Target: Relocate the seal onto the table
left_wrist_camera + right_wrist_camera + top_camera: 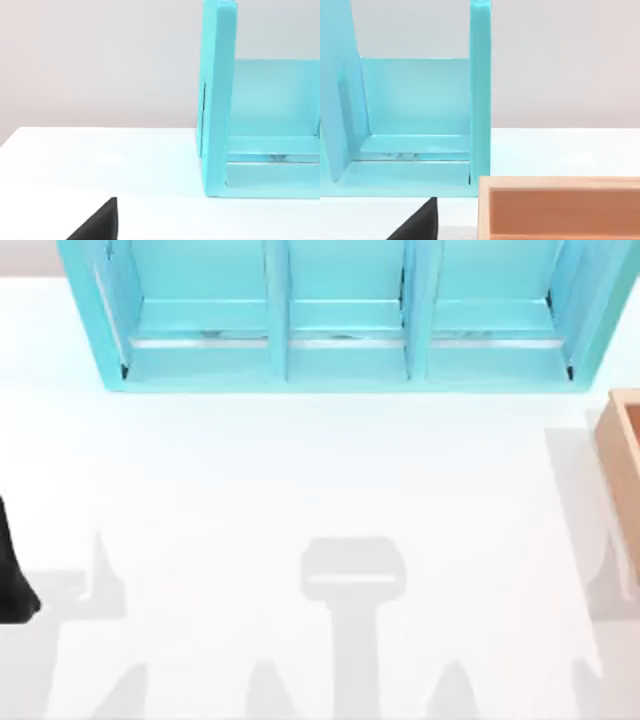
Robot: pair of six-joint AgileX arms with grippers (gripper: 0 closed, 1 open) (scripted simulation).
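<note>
The seal is out of view. The white table (320, 480) spreads wide in the top view. My left arm (14, 570) is a dark shape parked at the table's left edge. A dark corner of my left gripper (98, 223) pokes into the left wrist view, low over the table (100, 155). The right wrist view has a similar dark corner of my right gripper (418, 223) above the table (560, 150), to the left of the wooden box.
A light-blue three-compartment cabinet (345, 340) stands along the table's far edge, also seen as the cabinet (260, 125) and the cabinet (415, 125) from the wrists. A tan wooden box (622, 445) sits at the right edge, the same box (560, 207) close before the right wrist.
</note>
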